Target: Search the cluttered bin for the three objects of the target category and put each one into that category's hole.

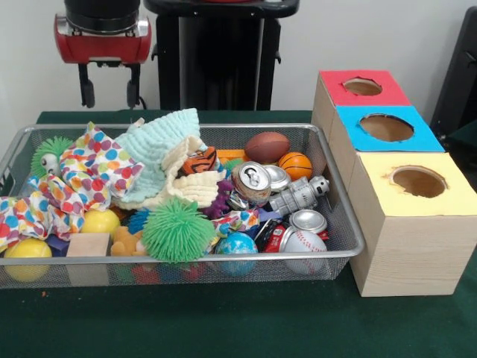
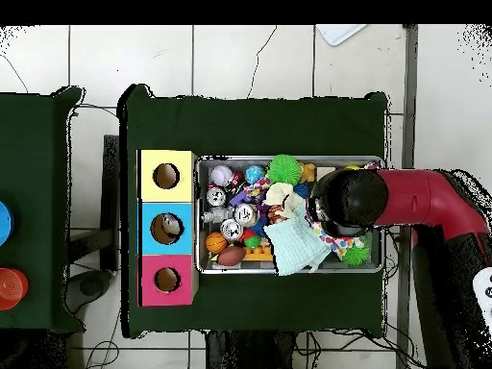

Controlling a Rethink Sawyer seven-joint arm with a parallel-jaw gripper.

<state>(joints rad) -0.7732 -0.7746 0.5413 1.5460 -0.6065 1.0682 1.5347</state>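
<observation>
The silver wire-mesh bin (image 1: 344, 209) stands on the green table, full of toys, cloths and cans; it also shows in the overhead view (image 2: 288, 272). No see-through plastic bags show; they are hidden in the clutter or under the cloths. The red-topped hole (image 1: 363, 86) is the farthest of the box's holes, to the right of the bin, and shows in the overhead view (image 2: 167, 280). My gripper (image 1: 110, 93) hangs open and empty above the bin's left part. In the overhead view the arm (image 2: 348, 202) covers it.
The blue-topped hole (image 1: 386, 127) and yellow-topped hole (image 1: 419, 181) sit nearer on the same box. In the bin lie a pale blue cloth (image 1: 160, 149), a polka-dot cloth (image 1: 82, 175), drink cans (image 1: 251, 181), a green spiky ball (image 1: 177, 229), a football (image 1: 266, 146) and a baseball (image 1: 302, 242).
</observation>
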